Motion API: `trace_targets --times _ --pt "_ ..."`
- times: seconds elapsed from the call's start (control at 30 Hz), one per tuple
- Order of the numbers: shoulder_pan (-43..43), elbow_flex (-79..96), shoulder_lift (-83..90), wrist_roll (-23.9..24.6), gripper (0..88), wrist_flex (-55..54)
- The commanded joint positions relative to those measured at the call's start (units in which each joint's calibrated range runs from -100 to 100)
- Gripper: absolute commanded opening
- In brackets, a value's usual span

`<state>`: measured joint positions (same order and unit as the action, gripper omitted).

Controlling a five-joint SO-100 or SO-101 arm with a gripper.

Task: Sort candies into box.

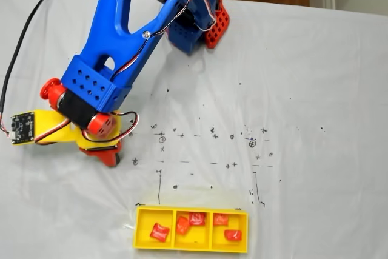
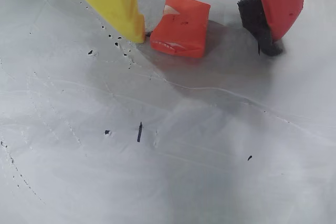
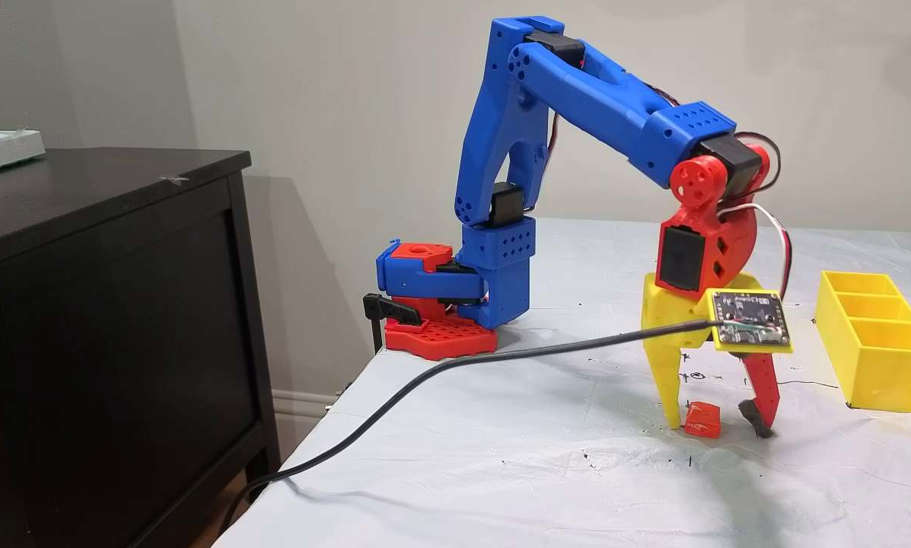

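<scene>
An orange-red wrapped candy (image 2: 180, 27) lies flat on the white-covered surface (image 2: 168, 145) between my two fingers, at about twelve o'clock in the wrist view. My gripper (image 2: 207, 32) stands wide around it: the yellow finger (image 2: 113, 1) has its tip just touching the candy's edge at nine o'clock, while the red finger (image 2: 283, 1), with its dark pad, stands apart from it at three o'clock. Nothing is clamped. In a fixed view from the side, both fingertips reach down to the surface with the same candy (image 3: 703, 419) low between them.

The yellow box (image 1: 140, 228) sits well apart, at six o'clock in a fixed view from above, its three compartments in a row. The nine-o'clock compartment holds one candy (image 1: 159, 232), the middle one holds two (image 1: 190, 222), and the three-o'clock one holds two (image 1: 227, 227).

Black pen marks dot the surface around me. My blue arm (image 3: 592, 99) arches over from its red base (image 3: 436, 335), and a black cable (image 3: 425, 380) trails off the surface's edge beside a dark cabinet (image 3: 105, 320).
</scene>
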<state>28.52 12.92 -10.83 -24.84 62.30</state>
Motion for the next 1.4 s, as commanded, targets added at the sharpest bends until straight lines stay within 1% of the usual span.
trace_targets --times 0.0,0.13,0.23,0.33,0.47,0.53,0.63,0.67,0.83,0.97,1.07,1.23,1.37 --pt "0.2 2.3 2.2 -0.3 25.2 -2.7" --pt "0.3 2.3 1.8 -0.6 24.1 -2.4" --pt "0.3 1.9 1.2 -0.8 21.3 -1.8" --pt "0.1 1.2 0.5 -1.1 15.1 -1.4" --pt "-0.1 0.5 0.1 -1.1 3.5 -0.9" --pt "-0.3 0.2 0.3 -0.8 0.2 -1.3" --pt "-0.5 -0.5 0.7 -1.5 0.2 -1.5" --pt "-0.9 -0.4 2.3 -2.1 0.2 -2.2" --pt "-2.4 4.6 12.6 -2.1 0.2 -7.3" --pt "-4.8 8.3 21.3 0.5 0.2 -13.1" --pt "-7.0 7.9 24.2 2.9 0.2 -15.4" --pt "-11.1 5.6 25.4 9.7 0.2 -19.8" --pt "-13.8 11.3 28.0 15.5 0.2 -28.9"
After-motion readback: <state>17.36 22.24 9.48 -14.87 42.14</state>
